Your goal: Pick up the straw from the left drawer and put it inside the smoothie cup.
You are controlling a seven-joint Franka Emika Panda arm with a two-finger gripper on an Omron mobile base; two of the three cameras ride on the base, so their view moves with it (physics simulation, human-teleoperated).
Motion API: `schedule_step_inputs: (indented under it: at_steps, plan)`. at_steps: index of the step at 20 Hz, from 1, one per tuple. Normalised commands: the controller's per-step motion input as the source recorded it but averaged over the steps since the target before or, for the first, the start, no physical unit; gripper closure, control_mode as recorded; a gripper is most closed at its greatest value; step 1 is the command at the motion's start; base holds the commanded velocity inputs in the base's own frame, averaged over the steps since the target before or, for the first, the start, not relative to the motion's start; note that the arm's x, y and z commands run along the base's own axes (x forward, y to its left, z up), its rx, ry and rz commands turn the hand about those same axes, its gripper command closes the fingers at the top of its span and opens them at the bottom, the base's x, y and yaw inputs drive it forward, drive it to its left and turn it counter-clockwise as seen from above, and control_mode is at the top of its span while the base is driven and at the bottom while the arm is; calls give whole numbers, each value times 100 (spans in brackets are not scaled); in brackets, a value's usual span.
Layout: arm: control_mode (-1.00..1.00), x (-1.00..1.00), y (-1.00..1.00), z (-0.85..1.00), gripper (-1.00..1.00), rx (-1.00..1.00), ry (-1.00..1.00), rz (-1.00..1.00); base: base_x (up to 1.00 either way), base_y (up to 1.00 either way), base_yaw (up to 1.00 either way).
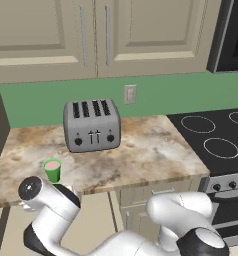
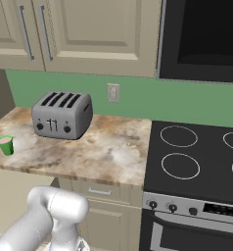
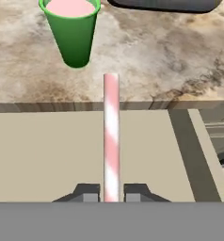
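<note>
Both jaws clamp the straw [image 3: 111, 136], seemingly just short of the smoothie cup [image 3: 72, 32].

I see a grey four-slot toaster [image 1: 92, 125] standing on the marbled worktop [image 1: 146, 150], back toward the green wall. At its 1 o'clock a white outlet [image 1: 130, 94] sits on that wall. A black stovetop [image 2: 197, 157] adjoins the worktop at 3 o'clock, with cream upper cabinets [image 1: 91, 35] overhead.
</note>
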Motion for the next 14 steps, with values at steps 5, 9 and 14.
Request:
schedule_step_inputs:
  at_steps: [5,9,14]
  plan:
    - [-100,9,0,98,100,-8,-14,-13,0,0,0]
    - [-100,11,0,75,100,-5,-21,-6,0,0,0]
    - [-100,29,0,21,100,0,-27,-2,0,0,0]
